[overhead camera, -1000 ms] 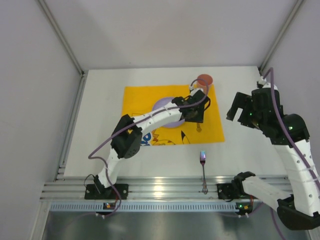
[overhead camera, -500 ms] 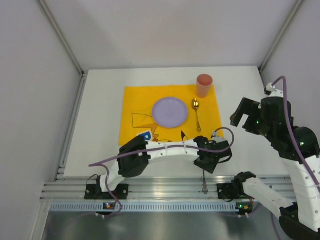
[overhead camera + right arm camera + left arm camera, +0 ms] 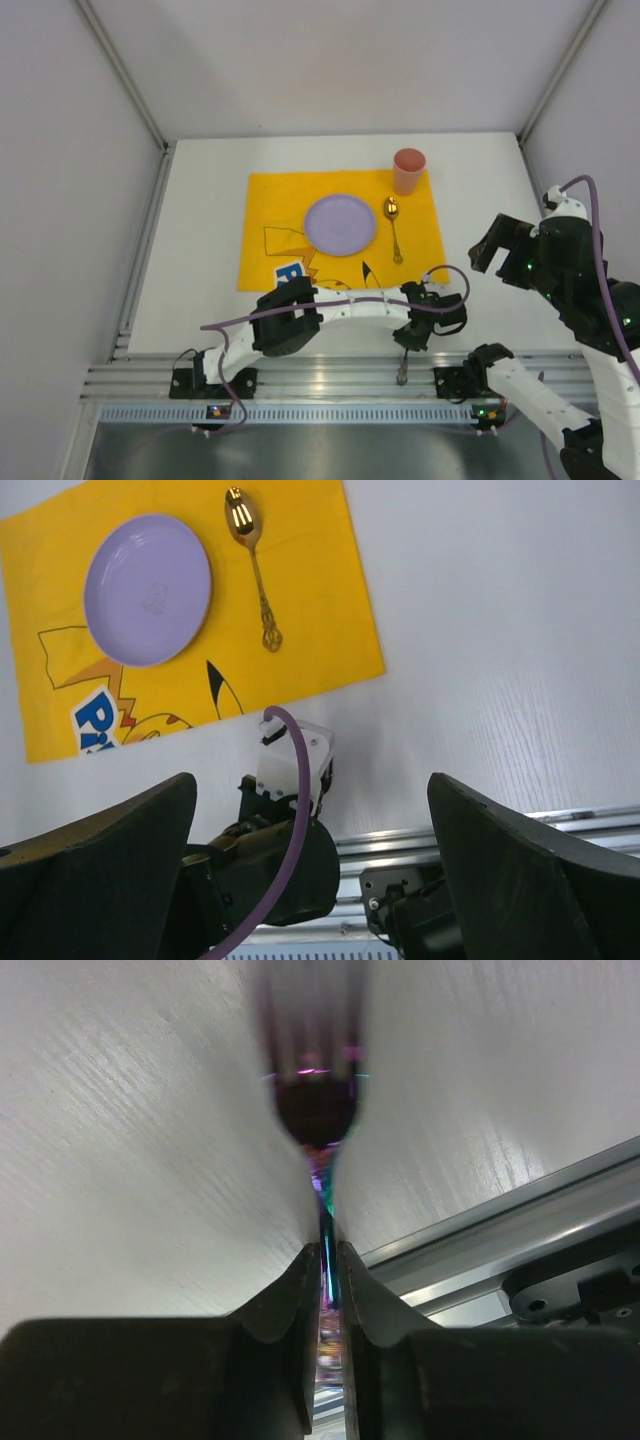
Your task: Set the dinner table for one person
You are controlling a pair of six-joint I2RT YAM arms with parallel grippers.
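White bench (image 3: 200, 250) was spread beneath both arms; mat (image 3: 270, 200), plate (image 3: 340, 223), spoon (image 3: 394, 228) and cup (image 3: 408, 170) were laid at its far middle. At its near edge the fork (image 3: 315, 1110) was clamped by the left end effector (image 3: 328, 1260). The right end effector (image 3: 492, 245) was held wide apart, empty, at the right.

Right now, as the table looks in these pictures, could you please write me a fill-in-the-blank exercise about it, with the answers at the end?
1. The left gripper is shut on the ____ of the fork.
2. The gold spoon lies on the yellow mat, beside the ____ plate.
3. In the top view, the pink cup stands at the mat's far ____ corner.
4. The right gripper is ____ and holds nothing.

Missing words: handle; purple; right; open.
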